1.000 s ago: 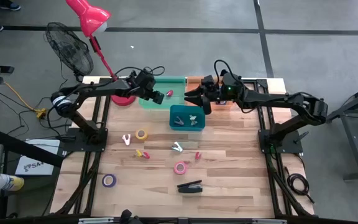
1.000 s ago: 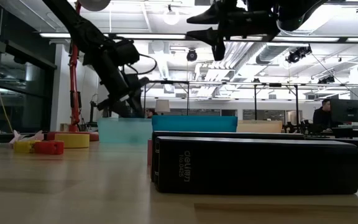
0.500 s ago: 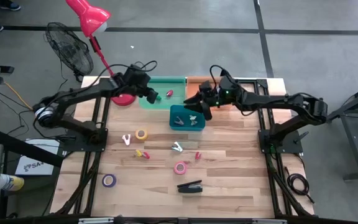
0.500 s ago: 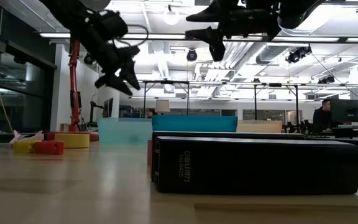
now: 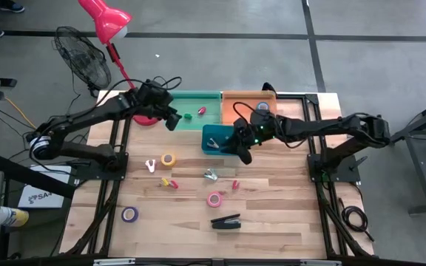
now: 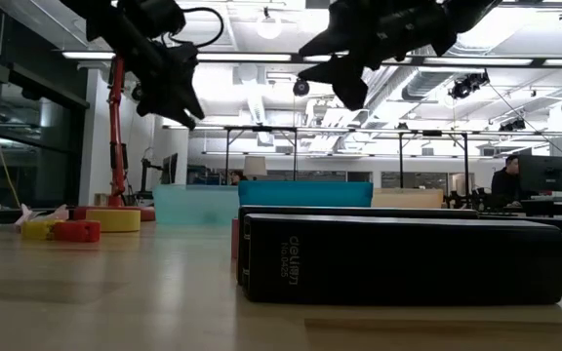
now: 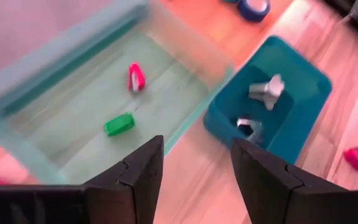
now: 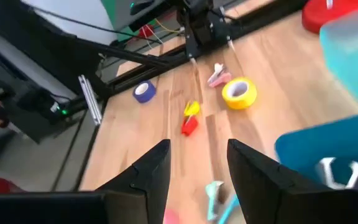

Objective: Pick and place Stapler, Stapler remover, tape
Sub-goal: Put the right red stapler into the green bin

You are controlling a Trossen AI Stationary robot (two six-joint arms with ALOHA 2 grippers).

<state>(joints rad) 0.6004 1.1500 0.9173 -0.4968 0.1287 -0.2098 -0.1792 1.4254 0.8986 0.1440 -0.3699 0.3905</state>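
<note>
As we read the wooden slatted table (image 5: 272, 214) from its left side, our left tool (image 5: 171, 118) hangs in the air over the near edge of the pale green translucent tray (image 5: 211, 95), its two dark fingers (image 7: 135, 171) parted with nothing between them. That tray holds a small green block (image 7: 119, 124) and a small red-pink piece (image 7: 135, 77).

Just beside it sits the deep teal plastic bin (image 5: 214, 133), where we see two pale metal claw-shaped pieces (image 7: 266, 91) lying on the bottom. Our right tool (image 5: 240, 147) hovers at the bin's right corner, fingers (image 8: 146, 174) likewise apart and empty. Behind it stands the orange tray (image 5: 235, 96); we can make out a blue tape roll in it.

On the open table lie the tape rolls: a purple ring (image 5: 129, 214) near the left front, a yellow ring (image 5: 168, 159) closer to the bins, and a pink ring (image 5: 214, 199) towards the middle. The long slim black stapler (image 5: 226, 221) rests flat near the front edge, just in front of the pink roll, well apart from both tools.
</note>
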